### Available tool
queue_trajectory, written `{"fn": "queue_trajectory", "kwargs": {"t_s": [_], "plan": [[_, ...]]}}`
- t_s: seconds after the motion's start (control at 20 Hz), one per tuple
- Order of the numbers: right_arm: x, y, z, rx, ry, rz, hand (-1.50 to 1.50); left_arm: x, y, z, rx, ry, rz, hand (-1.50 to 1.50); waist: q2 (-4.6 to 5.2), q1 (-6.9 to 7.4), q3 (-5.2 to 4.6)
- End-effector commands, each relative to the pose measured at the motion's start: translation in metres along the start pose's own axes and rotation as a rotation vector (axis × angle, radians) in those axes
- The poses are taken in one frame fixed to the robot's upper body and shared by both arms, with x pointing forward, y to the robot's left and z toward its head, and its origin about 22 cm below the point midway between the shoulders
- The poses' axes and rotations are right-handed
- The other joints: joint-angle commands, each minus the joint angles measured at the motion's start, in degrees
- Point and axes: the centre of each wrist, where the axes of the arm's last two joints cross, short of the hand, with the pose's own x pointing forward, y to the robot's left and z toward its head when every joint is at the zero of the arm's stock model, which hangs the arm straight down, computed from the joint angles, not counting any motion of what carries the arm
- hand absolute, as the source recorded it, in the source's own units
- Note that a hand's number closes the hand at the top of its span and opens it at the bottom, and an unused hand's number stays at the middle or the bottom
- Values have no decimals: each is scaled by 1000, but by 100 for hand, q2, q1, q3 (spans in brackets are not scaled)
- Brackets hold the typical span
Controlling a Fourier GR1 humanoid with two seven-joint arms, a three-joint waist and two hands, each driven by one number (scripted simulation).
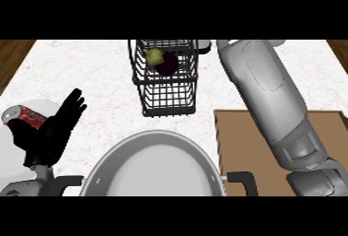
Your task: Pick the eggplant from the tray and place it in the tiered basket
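The dark purple eggplant (166, 65) with its green cap lies inside the upper tier of the black wire tiered basket (167, 99) at the top middle of the counter. My right forearm reaches up along the basket's right side. Only a dark bit of the right hand (204, 46) shows at the basket's top right corner, cut by the view's top edge. The brown tray (238, 138) lies at the right, partly under that forearm, with nothing visible on it. My left hand (58, 124) rests open at the left, fingers up.
A large grey pan (156, 168) fills the lower middle, its black handle (242, 180) pointing right toward the tray. A red soda can (20, 115) lies at the left edge beside the left hand. Dark wood borders the white counter at both top corners.
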Motion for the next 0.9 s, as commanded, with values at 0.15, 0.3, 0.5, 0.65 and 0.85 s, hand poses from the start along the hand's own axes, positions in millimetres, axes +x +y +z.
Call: {"fn": "queue_trajectory", "kwargs": {"t_s": [0.15, 0.3, 0.5, 0.65, 0.85], "plan": [[-6, -92, -30, -172, 9, -36, -150, 5, 6, 0, 7, 4, 7, 0, 3, -29, -4], [-2, -117, -34, -192, 17, -26, -150, 16, 13, 10, 14, 8, -9, 0, -10, -15, -4], [-22, -205, -26, -205, -1, -1, -150, 4, 12, 9, 20, 7, 17, 0, -18, -84, -2], [-8, -235, -35, -201, -13, -7, -150, 9, 21, 4, 20, -4, 5, 0, 0, -39, -4], [-24, -283, -29, -207, -17, 2, -150, -6, -4, 7, -13, 11, 6, 0, 8, -24, -4]]}}
